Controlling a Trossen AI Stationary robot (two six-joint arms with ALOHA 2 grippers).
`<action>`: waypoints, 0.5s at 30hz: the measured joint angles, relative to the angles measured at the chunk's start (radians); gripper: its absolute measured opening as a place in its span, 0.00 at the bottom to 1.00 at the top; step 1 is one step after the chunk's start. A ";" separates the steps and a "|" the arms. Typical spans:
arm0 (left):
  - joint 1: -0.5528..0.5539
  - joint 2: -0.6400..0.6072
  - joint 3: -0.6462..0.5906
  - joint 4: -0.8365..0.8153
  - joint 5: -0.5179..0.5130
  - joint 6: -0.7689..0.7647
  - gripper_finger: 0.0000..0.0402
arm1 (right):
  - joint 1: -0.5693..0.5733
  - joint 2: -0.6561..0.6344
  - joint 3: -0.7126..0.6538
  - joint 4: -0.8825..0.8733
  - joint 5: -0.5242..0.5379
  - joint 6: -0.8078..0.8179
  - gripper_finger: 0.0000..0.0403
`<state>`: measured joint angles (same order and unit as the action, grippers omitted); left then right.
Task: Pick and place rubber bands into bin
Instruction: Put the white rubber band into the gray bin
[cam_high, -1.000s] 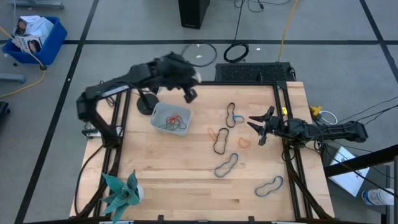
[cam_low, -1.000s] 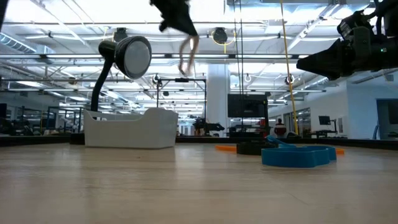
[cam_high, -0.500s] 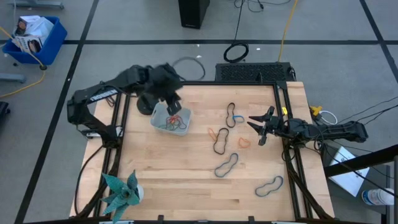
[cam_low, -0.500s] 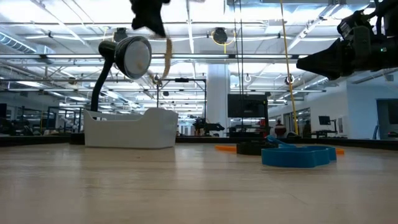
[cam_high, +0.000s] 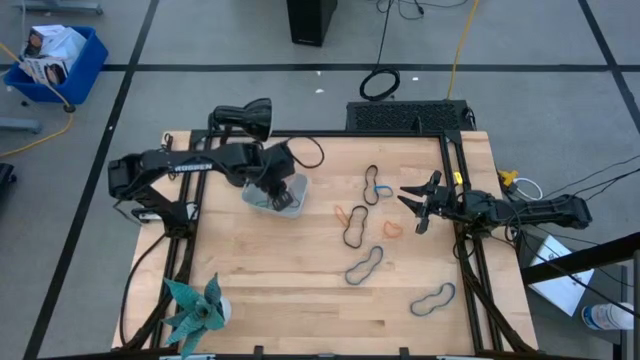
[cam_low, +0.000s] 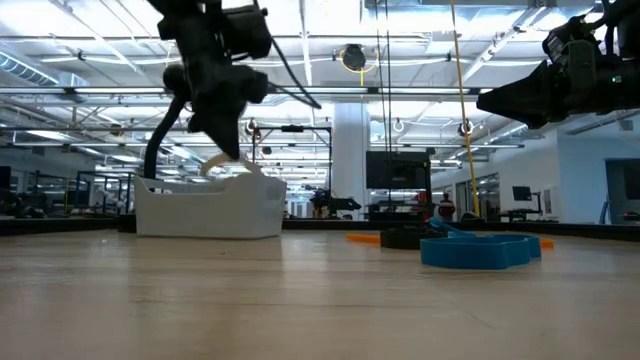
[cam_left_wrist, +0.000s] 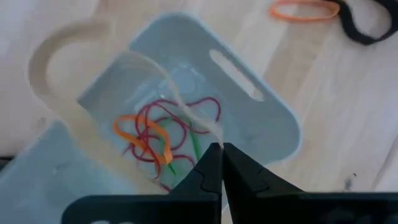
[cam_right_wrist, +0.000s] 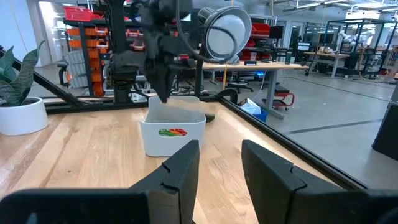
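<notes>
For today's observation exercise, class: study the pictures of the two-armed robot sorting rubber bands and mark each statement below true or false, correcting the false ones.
1. The left tool is shut on a thin tan rubber band above the small pale grey-blue plastic bin. True.
2. The bin holds nothing. False: red, orange and green bands lie in it.
3. The right tool hangs near the table's right edge with its jaws apart, holding nothing. True.
4. Every band is already off the wooden table. False: several loops still lie on it, such as a dark one.

Pale grey-blue bin (cam_left_wrist: 261, 124); red, orange, green bands (cam_left_wrist: 155, 134).
</notes>
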<state>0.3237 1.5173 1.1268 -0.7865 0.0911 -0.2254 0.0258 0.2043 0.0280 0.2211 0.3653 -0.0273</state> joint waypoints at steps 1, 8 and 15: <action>0.000 0.000 -0.017 0.015 0.000 -0.007 0.02 | 0.000 0.000 0.000 0.000 0.000 0.000 0.29; 0.000 -0.001 -0.135 0.067 0.002 -0.065 0.02 | 0.000 0.000 0.000 0.000 0.000 0.000 0.29; 0.000 -0.001 -0.201 0.108 -0.002 -0.103 0.01 | 0.000 0.000 0.000 0.000 0.000 0.000 0.29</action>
<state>0.3238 1.5166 0.9262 -0.6789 0.0895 -0.3282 0.0259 0.2043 0.0280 0.2211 0.3653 -0.0269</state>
